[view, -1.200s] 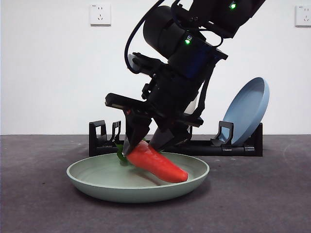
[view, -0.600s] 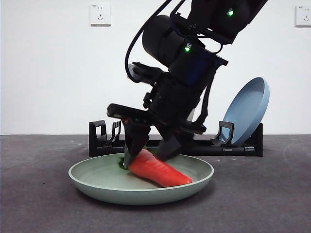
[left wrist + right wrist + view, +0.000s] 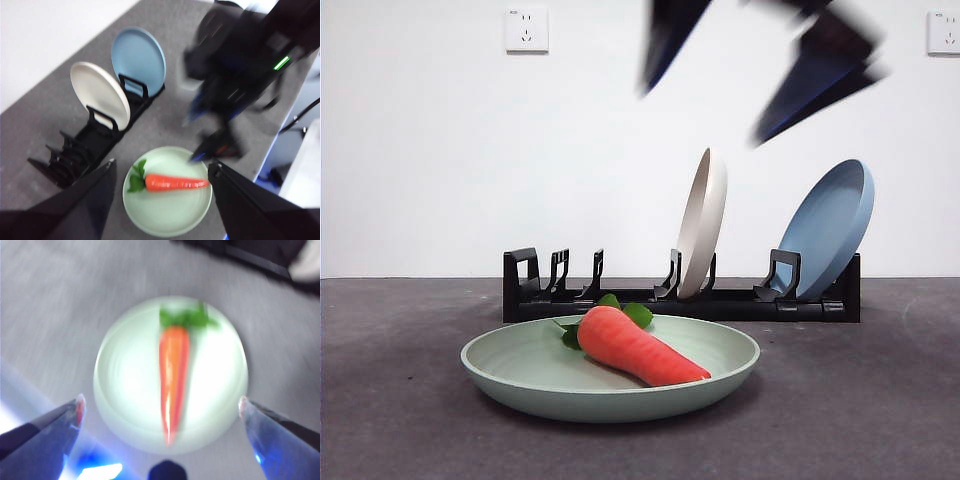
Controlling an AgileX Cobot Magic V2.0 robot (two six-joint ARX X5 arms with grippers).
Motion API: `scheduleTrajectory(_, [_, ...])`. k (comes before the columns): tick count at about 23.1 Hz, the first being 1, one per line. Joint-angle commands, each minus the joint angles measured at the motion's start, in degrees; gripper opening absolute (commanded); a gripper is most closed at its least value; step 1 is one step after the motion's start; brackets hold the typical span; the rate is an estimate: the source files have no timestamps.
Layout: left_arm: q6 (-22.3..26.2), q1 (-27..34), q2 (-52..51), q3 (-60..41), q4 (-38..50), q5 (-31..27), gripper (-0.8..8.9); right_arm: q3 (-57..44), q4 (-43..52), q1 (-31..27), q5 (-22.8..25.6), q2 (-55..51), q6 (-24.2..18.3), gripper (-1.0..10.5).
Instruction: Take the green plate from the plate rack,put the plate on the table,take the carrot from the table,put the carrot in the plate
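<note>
The carrot [image 3: 640,350] lies on its side in the green plate [image 3: 520,385], which rests flat on the table [image 3: 400,420] in front of the plate rack [image 3: 620,300]. My right gripper [image 3: 705,110] is open and empty, blurred, high above the plate. Its wrist view looks straight down on the carrot [image 3: 173,375] and the plate [image 3: 125,380] between its wide jaws [image 3: 161,401]. My left gripper [image 3: 162,165] is open and empty, higher up over the table. Its view shows the plate [image 3: 165,215], the carrot [image 3: 175,183], the rack [image 3: 85,150] and the right arm [image 3: 240,75].
A cream plate [image 3: 705,220] and a blue plate [image 3: 830,225] stand upright in the rack's right half. The rack's left slots hold nothing. Both plates also show in the left wrist view: the cream plate [image 3: 97,92] and the blue plate [image 3: 137,55].
My right gripper has let go of the carrot and risen quickly away from the plate. The carrot now lies free in the plate.
</note>
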Motion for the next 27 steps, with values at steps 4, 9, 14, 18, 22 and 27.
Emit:
scheduleTrajectory(4, [-3.63,-0.11,-0.11,-0.07,-6.05,0.28,3.10,-0.13,-15.89,0.13,-0.11,-14.10,0.66,5.3])
scheduleTrajectory(9, [-4.92,-0.11,-0.11,-0.07,-9.49,0.44,2.32,-0.13,-22.21,0.13,-0.50,-19.17,1.03,3.9])
scheduleTrajectory(14, [-4.92,-0.13,-0.11,-0.07,-9.49,3.65,-0.08,-0.11,-25.49,0.13,-3.89,-20.90,0.81,-0.1])
scheduleTrajectory(18, [-4.87,-0.13,-0.11,-0.07,-9.49,4.63,-0.08,-0.11,-25.53,0.13,-4.52,-21.07,0.57,-0.1])
scheduleTrajectory(22, [-4.87,-0.13,-0.11,-0.07,-9.46,4.50,-0.03,-0.13,-25.35,0.13,-4.46,-21.07,0.59,-0.1])
scheduleTrajectory(27, [-4.87,-0.13,-0.11,-0.07,-9.46,4.48,-0.01,-0.13,-25.35,0.11,-4.22,-21.09,0.57,0.0])
